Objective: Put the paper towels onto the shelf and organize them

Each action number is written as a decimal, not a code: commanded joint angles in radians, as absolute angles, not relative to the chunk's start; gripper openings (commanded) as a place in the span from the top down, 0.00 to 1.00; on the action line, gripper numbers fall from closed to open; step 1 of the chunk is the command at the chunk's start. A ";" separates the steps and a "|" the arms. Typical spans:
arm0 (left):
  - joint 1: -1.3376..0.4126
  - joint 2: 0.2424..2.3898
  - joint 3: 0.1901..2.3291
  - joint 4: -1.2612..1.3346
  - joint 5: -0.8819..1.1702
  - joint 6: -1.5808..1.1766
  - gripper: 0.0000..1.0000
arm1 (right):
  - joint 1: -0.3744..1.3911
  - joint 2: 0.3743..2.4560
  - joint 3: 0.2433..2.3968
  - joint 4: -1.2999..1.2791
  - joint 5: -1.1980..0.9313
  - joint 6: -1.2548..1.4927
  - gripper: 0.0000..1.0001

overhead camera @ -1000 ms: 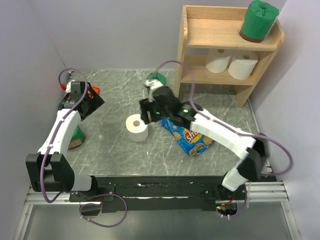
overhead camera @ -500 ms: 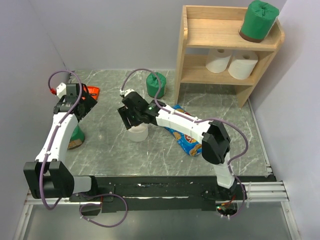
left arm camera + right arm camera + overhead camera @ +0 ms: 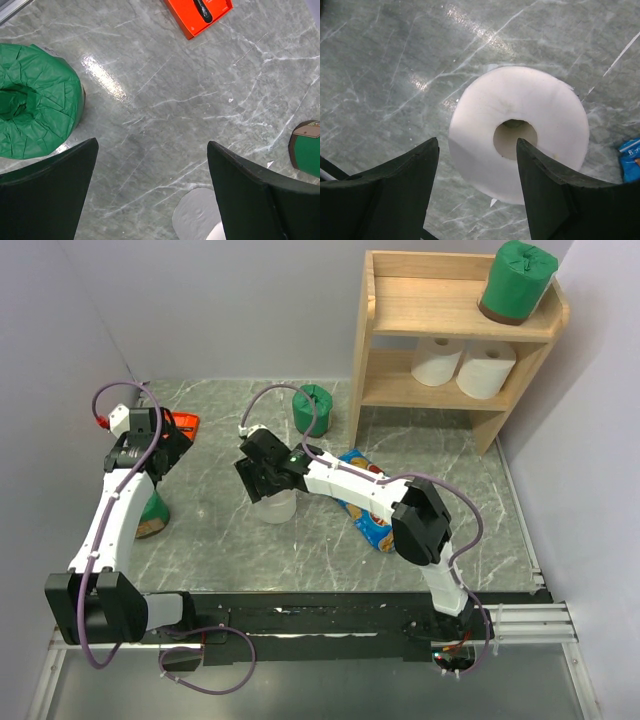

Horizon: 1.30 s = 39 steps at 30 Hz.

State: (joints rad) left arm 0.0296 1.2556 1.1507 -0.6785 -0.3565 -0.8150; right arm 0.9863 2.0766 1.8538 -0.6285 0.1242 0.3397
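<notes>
Your right arm was stretched to the left across the desk, its elbow bent above the blue chip bag. The right claw pointed down at an angle over a plain white roll. That claw was released and partly open. In the wrist view one finger sat just off the roll's rim and the other lay over its top face, though you could not tell whether either touched the paper. The roll stood upright on the desk just left of the chip bag, unwrapped and smooth, with its hollow core facing up. Your left arm ran up along the left wall, bent at the elbow. The left claw faced down, also released, with only bare desk between its fingers. Near it stood a green-wrapped roll, its crinkled wrapping tucked into the core, and the red flat tool lay farther back. A second green roll stood at the back of the desk, just left of the shelf. A third green roll sat at the right end of the top tier. Two white rolls stood side by side on the lower tier.
</notes>
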 commanded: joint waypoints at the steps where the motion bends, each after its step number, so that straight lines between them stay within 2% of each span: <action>1: 0.029 1.212 1.169 -0.655 -0.357 -0.805 0.04 | 0.997 2.101 1.913 -0.604 0.140 0.357 0.30; 12: 0.029 1.206 1.166 -0.647 -0.345 -0.795 0.04 | 1.002 2.151 1.925 -0.609 0.161 0.341 0.30; 18: 0.031 1.200 1.164 -0.644 -0.348 -0.788 0.04 | 1.002 2.141 1.921 -0.638 0.212 0.266 0.44; 27: 0.028 1.196 1.154 -0.614 -0.281 -0.753 0.04 | 1.005 1.824 1.658 -0.425 0.120 -0.047 0.59; 31: 0.018 1.186 1.151 -0.600 -0.255 -0.730 0.04 | 1.009 1.723 1.606 -0.422 0.121 -0.173 0.59; 35: -0.028 1.151 1.121 -0.540 -0.186 -0.654 0.04 | 1.006 1.606 1.492 -0.390 0.196 -0.343 0.59; 39: -0.067 1.111 1.108 -0.523 -0.219 -0.629 0.04 | 0.963 1.459 1.375 -0.322 0.307 -0.500 0.59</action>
